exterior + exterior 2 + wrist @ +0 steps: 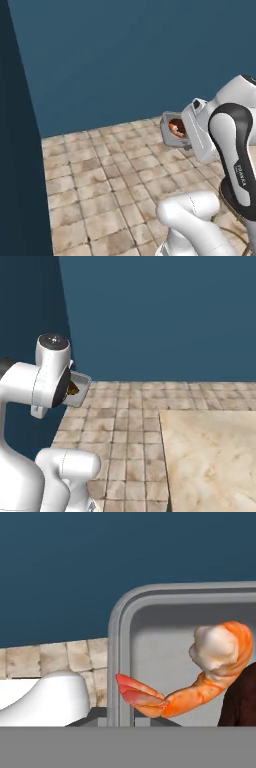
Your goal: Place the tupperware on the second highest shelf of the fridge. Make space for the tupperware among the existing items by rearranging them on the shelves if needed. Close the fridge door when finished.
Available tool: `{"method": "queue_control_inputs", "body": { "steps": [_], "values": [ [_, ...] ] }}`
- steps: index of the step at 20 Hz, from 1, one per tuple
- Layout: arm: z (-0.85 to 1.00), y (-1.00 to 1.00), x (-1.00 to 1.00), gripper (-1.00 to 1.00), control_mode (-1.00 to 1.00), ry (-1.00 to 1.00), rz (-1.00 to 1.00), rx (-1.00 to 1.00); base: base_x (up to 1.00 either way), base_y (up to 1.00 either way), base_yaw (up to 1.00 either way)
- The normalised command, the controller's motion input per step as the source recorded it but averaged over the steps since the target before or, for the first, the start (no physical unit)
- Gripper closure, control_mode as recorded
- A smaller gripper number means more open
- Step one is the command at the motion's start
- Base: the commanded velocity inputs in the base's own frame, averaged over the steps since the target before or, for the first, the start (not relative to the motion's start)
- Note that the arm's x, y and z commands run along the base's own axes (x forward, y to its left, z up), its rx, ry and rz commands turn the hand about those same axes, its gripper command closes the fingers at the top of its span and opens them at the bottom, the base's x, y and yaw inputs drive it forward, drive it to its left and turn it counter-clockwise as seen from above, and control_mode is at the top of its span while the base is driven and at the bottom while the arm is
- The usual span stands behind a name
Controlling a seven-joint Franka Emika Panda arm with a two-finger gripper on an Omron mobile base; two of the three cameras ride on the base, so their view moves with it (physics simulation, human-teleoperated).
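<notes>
The tupperware hangs in the air at the end of my hand, a small grey tub tipped on its side with its open face toward the camera. In the hand view its rim fills the right half, with an orange shrimp and a dark brown piece inside. My gripper is shut on the tupperware, and the fingers are mostly hidden behind the tub. From the right base view the tupperware pokes out past my wrist. The fridge, its door, its shelves and the existing items are out of view.
A blue wall stands ahead across a beige tiled floor. A darker blue panel runs down the left edge. A pale stone counter top lies at the lower right.
</notes>
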Motion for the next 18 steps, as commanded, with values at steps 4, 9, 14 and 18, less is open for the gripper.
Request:
{"method": "queue_control_inputs", "body": {
  "steps": [4,9,14,18],
  "values": [
    [0.00,0.00,0.00,1.00,1.00,0.00,0.00,0.00,1.00,0.24,-0.41],
    [0.00,0.00,0.00,1.00,1.00,0.00,0.00,0.00,1.00,0.21,-0.44],
    [0.00,0.00,0.00,1.00,1.00,0.00,0.00,0.00,1.00,0.18,-0.49],
    [0.00,0.00,0.00,1.00,1.00,0.00,0.00,0.00,0.98,0.07,-0.54]
  ]
}}
